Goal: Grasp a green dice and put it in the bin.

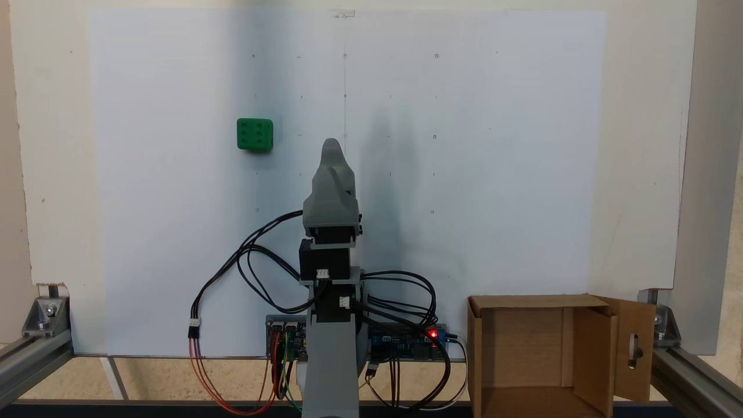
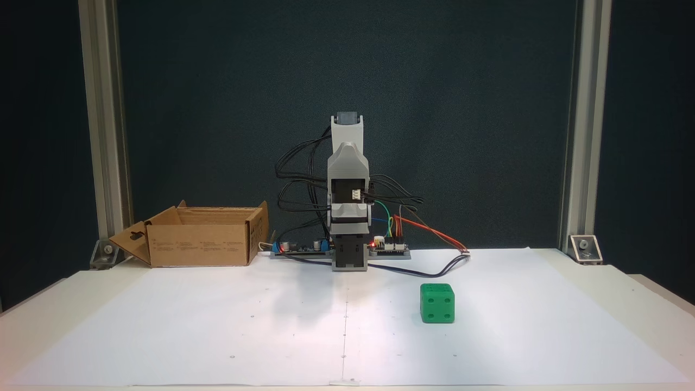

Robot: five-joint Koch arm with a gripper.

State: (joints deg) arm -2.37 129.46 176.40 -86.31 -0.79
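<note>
The arm sits folded up over its base, upper links stacked upright in both fixed views. The gripper points away from the base in a fixed view, grey jaws one behind the other, so open or closed can't be told. Black cables loop off the joints.
</note>
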